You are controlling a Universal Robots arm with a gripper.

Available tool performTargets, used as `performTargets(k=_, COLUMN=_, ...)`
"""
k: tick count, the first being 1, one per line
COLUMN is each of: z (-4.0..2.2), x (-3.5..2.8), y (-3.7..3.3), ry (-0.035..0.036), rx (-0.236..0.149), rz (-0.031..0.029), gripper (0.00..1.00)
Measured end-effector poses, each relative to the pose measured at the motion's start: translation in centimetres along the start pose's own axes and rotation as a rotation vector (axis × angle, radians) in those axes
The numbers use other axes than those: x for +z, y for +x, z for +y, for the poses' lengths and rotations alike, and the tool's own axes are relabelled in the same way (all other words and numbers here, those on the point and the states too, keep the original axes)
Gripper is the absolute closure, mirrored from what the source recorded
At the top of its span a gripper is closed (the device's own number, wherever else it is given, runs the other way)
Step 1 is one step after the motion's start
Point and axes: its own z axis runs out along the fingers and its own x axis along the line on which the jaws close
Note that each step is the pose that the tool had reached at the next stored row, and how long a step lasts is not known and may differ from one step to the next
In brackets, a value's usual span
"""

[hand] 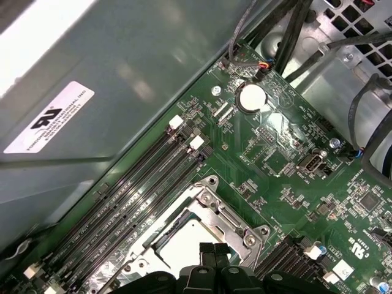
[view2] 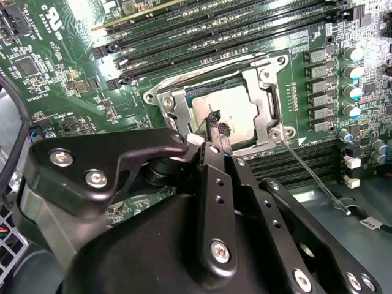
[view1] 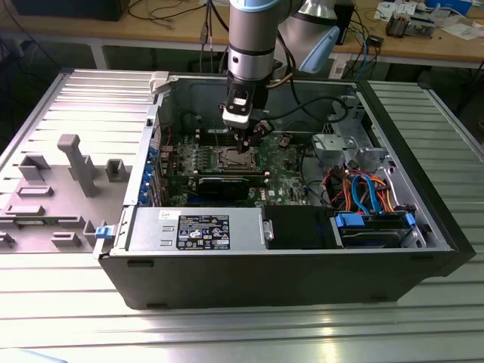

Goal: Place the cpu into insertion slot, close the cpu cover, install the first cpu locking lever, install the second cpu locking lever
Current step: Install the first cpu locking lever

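The cpu (view2: 237, 113) lies flat in the insertion slot, its dull silver top showing through the window of the cpu cover (view2: 270, 101), which lies down over it. In the first wrist view the cpu (hand: 177, 244) sits inside the same silver cover (hand: 228, 222). My gripper (view2: 217, 127) hangs just above the cpu's edge with its black fingertips (hand: 206, 250) pressed together and nothing between them. A thin metal locking lever (view2: 309, 174) sticks out from one socket corner, away from the frame. In the exterior view my gripper (view1: 242, 144) hovers over the socket (view1: 236, 158).
Long black memory slots (view2: 202, 30) run along both sides of the socket. Case walls (view1: 265, 266), a drive cage (view1: 344, 147) and coloured cables (view1: 363, 189) surround the board. A grey fixture block (view1: 76, 162) stands on the table at the exterior view's left.
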Motion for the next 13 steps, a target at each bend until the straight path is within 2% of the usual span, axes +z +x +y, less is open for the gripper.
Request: performTargets(k=13, z=0.00, x=0.00, y=0.00, ry=-0.0007, rx=-0.022, rz=-0.0004, gripper=0.89)
